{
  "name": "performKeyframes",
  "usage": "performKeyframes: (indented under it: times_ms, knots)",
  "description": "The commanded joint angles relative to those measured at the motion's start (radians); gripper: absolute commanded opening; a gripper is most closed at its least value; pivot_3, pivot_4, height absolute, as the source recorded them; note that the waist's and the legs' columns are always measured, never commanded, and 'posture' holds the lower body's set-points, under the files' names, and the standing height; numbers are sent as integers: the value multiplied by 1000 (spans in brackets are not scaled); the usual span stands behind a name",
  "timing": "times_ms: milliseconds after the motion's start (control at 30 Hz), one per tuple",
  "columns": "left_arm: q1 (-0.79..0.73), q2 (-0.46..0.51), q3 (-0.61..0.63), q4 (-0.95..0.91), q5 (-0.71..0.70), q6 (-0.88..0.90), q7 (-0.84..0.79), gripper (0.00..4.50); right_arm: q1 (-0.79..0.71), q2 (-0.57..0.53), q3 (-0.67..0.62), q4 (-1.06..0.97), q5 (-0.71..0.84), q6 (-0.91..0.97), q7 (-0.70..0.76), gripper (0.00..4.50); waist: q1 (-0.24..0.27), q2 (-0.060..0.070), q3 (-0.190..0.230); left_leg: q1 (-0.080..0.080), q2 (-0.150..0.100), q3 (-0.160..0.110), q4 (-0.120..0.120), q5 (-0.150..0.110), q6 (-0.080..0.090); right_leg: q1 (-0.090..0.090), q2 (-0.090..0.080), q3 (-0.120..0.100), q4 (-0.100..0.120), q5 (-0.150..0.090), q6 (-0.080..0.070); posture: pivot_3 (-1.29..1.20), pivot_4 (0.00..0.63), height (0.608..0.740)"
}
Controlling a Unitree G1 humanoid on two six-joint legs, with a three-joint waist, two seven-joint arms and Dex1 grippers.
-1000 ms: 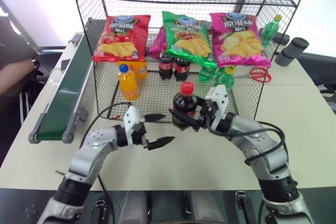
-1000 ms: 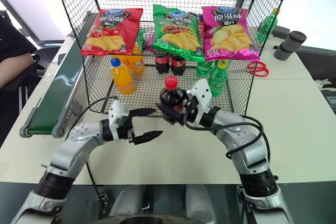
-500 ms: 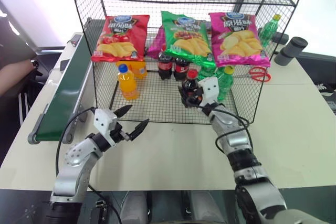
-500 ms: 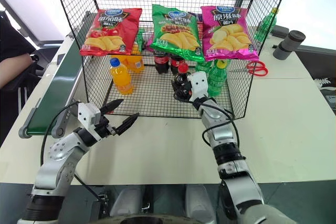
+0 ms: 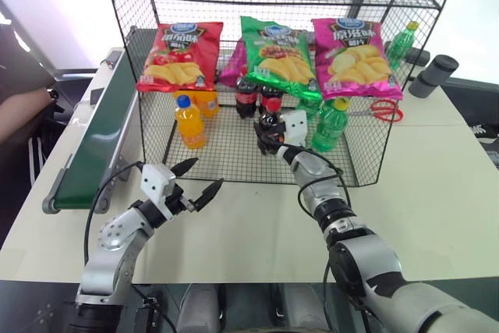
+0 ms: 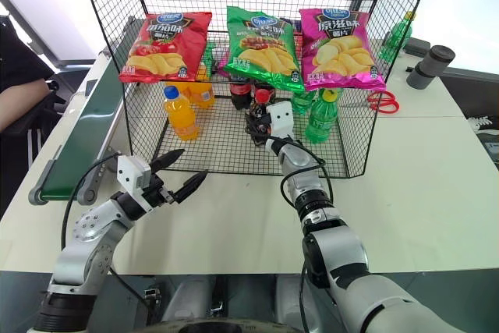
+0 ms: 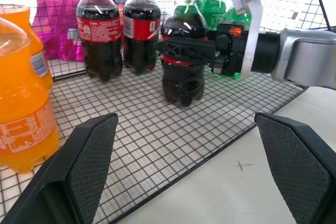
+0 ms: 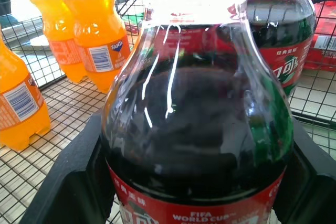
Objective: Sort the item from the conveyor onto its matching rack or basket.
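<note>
Upright, cap up, the cola bottle [image 7: 183, 51] stands in the basket [image 5: 226, 157] (right tool [image 7: 185, 51] clamping it; left tool [image 5: 199, 178] spread).

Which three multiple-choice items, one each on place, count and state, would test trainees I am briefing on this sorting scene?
1. Where does the cola bottle in the right gripper stand?
A. On the conveyor
B. On the wire basket floor
C. On the table outside

2. How many chip bags hang along the shelf front?
A. Two
B. Three
C. Five

3. How is the left gripper?
A. Open, holding nothing
B. Shut on a bottle
C. Shut on scissors

Key: 1 B, its base rests on the mesh; 2 B, red, green and pink; 3 A, its fingers are spread apart over the table.
</note>
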Motion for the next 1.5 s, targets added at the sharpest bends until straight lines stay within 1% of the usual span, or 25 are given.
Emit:
performKeyframes:
  times_ms: [33,167,333,433,533,667,833,967,1067,1233,1500]
  knots:
    - [-12,-7,-7,-26,-1,-10,2,4500,-37,12,-22,-14,12,-43,30,4468,-9,0,0,0,0,0,0,0,0,0,0,0,0,0,0,0,150,740]
    - [-15,-10,-12,-32,-1,-6,5,4500,-35,11,-25,-17,0,-56,33,4468,-17,0,0,0,0,0,0,0,0,0,0,0,0,0,0,0,150,740]
    - [-23,-5,-14,-49,-9,18,16,4500,39,-36,14,-120,-34,-76,105,4468,-16,0,0,0,0,0,0,0,0,0,-1,0,0,0,0,0,150,740]
    - [-33,7,-2,-66,-21,59,26,4500,149,-101,47,-306,-23,-49,214,4468,-12,0,0,0,0,0,0,0,0,0,-1,0,0,0,0,0,150,740]
    - [-36,16,4,-68,-22,74,26,4500,237,-160,67,-467,-12,7,276,4468,-14,0,0,0,0,0,-1,0,0,1,-2,0,-1,0,0,0,150,740]
    - [-44,33,11,-55,-21,89,20,4500,388,-293,62,-722,14,126,364,4468,-13,1,0,0,0,-1,-1,0,0,0,-2,0,0,0,0,0,150,740]
    - [-53,75,24,-31,-17,123,9,4500,555,-451,-4,-973,103,287,434,4468,-12,1,0,0,0,-1,-1,0,0,1,-2,0,-1,0,0,0,150,740]
    - [-53,132,59,-4,-21,150,-11,4500,701,-590,-130,-1143,221,417,494,4468,-6,1,0,1,0,-1,-1,0,0,2,-2,0,-2,0,-1,0,150,740]
    - [-41,176,102,23,-44,144,-52,4500,792,-667,-232,-1208,275,479,511,4468,-1,1,0,1,0,-1,-1,0,0,2,-2,0,-3,0,-1,0,150,740]
    - [-40,219,148,86,-45,137,-90,4500,885,-696,-332,-1244,317,509,517,4468,11,1,0,2,0,-1,-1,0,0,3,-2,0,-3,-2,-4,0,150,740]
    - [-32,220,160,100,-40,130,-113,4500,905,-690,-352,-1257,332,524,516,4468,17,1,0,1,0,-1,-1,0,0,3,-2,0,-4,-2,-4,0,150,740]
